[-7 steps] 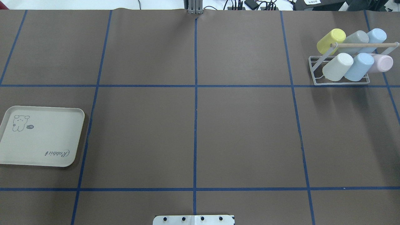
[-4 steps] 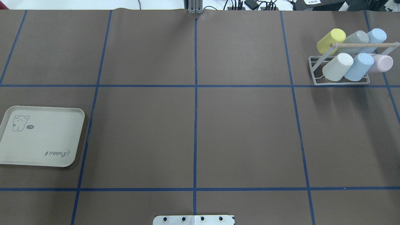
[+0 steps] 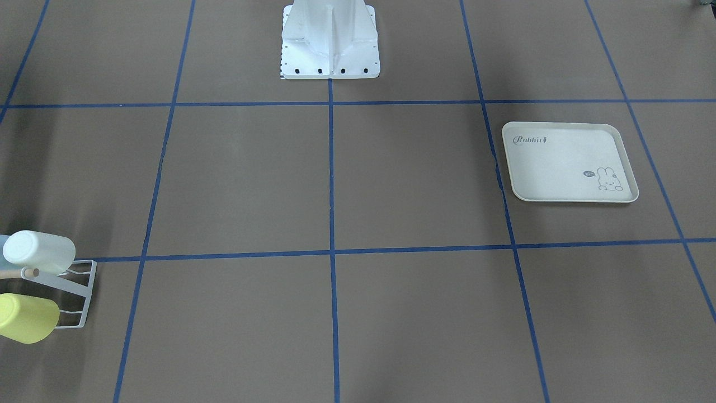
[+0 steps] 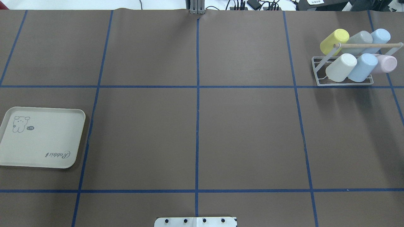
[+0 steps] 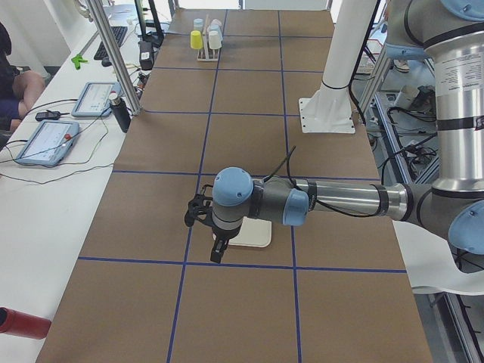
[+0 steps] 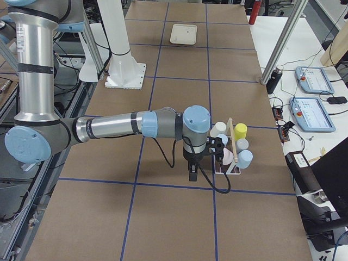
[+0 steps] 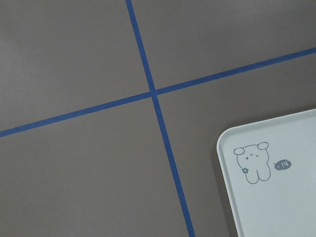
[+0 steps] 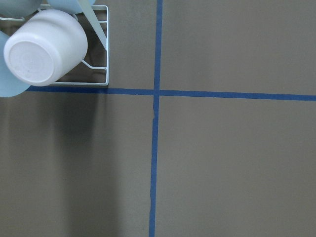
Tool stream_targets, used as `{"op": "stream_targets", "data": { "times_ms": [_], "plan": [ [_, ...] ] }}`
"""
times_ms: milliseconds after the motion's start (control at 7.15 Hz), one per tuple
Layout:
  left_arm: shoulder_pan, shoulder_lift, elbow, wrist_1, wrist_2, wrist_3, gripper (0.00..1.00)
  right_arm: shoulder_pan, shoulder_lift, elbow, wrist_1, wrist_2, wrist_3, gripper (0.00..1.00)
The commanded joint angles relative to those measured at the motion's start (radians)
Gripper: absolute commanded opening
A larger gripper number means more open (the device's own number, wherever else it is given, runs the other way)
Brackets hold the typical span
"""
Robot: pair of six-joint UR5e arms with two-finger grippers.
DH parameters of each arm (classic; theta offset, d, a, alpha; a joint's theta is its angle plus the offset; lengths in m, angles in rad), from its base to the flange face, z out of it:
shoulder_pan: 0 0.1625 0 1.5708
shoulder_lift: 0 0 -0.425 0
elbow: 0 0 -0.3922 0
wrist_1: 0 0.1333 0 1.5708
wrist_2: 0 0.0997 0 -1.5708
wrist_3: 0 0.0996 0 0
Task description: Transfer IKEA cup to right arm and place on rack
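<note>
Six cups sit on the rack, mouths down, bases up, long axes slanted. You'll see the right gripper just beside the rack and the left gripper by the tray, well apart from it. Both grippers are wide open.

The table is brown, crossed by a grid of blue tape. At 2 o'clock the rack is white wire with a wood-coloured peg. Its 12 o'clock row holds a yellow cup, a grey cup and a blue cup. Its 6 o'clock row holds a cream cup, a second blue cup and a pink cup. At 9 o'clock the tray is cream, printed with a grey rabbit and the script "Rabbit". The left arm and right arm are silver-grey with pale blue caps.
</note>
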Motion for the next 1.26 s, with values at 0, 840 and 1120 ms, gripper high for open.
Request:
{"op": "stream_targets", "data": {
  "times_ms": [0,840,1120],
  "plan": [
    [0.0,0.004,0.005,-0.016,0.043,0.002,1.0,-0.002,-0.008,-0.025,0.002,0.003,0.0,1.0],
    [0.003,0.006,0.063,-0.093,0.046,-0.001,1.0,-0.003,-0.005,-0.049,0.004,0.01,-0.003,1.0],
    [0.005,0.004,0.063,-0.093,0.046,0.001,1.0,-0.003,-0.003,-0.052,0.002,0.009,-0.003,1.0]
  ]
}}
